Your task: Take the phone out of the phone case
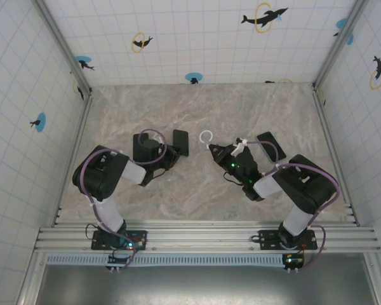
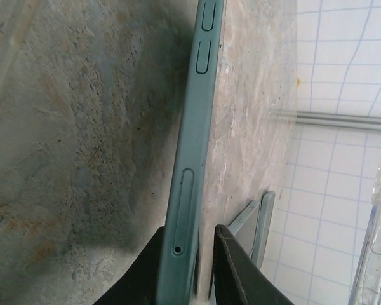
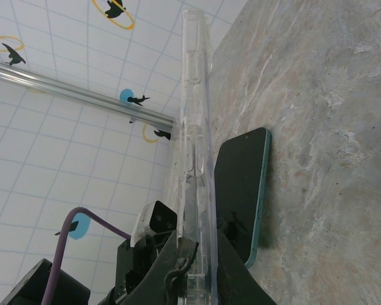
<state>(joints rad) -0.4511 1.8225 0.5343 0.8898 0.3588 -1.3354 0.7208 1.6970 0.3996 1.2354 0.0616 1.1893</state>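
Right wrist – right gripper pinches case (phone beside)

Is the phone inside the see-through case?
Out. The clear case in the right claw is empty; the teal phone sits apart at the left claw.

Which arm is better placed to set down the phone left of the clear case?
Left: its fingers flank the teal edge of that phone. The right gripper is occupied, clamped on the clear case.
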